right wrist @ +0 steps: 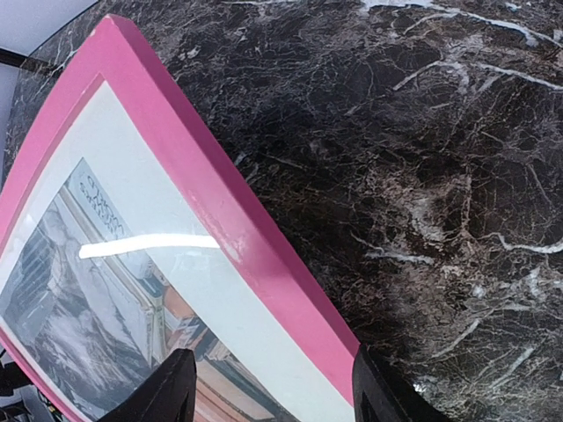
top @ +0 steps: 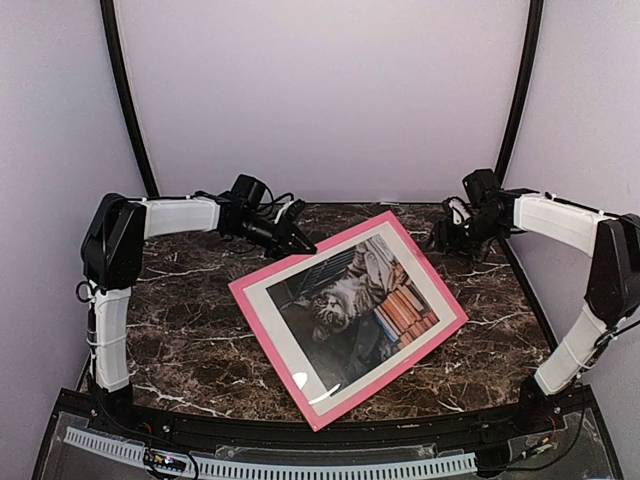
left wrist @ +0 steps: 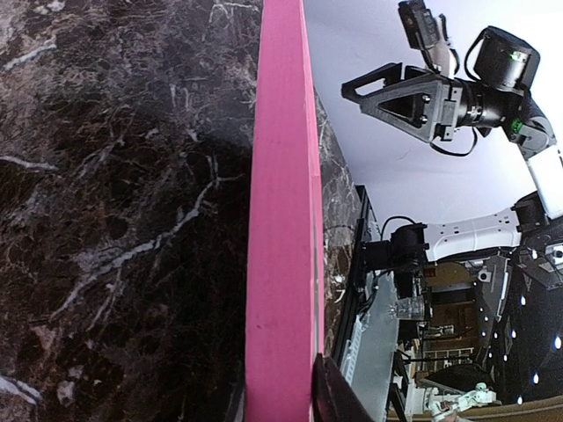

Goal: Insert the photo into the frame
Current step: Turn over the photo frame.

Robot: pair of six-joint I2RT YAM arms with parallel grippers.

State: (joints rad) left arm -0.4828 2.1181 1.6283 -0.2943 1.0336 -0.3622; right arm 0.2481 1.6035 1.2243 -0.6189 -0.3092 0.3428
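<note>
Pink wood fills the left wrist view: the left gripper [left wrist: 281, 406] sits at the far-left rail of the frame [top: 392, 371]. A finger [left wrist: 339, 396] lies hard against one side of the rail and a sliver of the other finger against the opposite side. With the rail filling the whole gap, I judge the pincer clamped on it. The grip is probably there to steady the frame or nudge it square on the dark marble table [top: 190, 340].

In the middle, the frame is skewed and tilted with one side up off the table, one corner pointing toward the near edge. The photo [top: 350, 305] of the tabby cat and the orange books is already inside it. It shows through the window of the white mat [top: 285, 350], with a glare streak across the front (so glazing seems to cover it). By the look of it, the task is near its end.

On the right, the right gripper [top: 445, 238] hangs by the far-right rail near the far corner. Its fingers [right wrist: 176, 391] stand well apart on either side of that rail and grip nothing, perhaps ready to brace that side.
</note>
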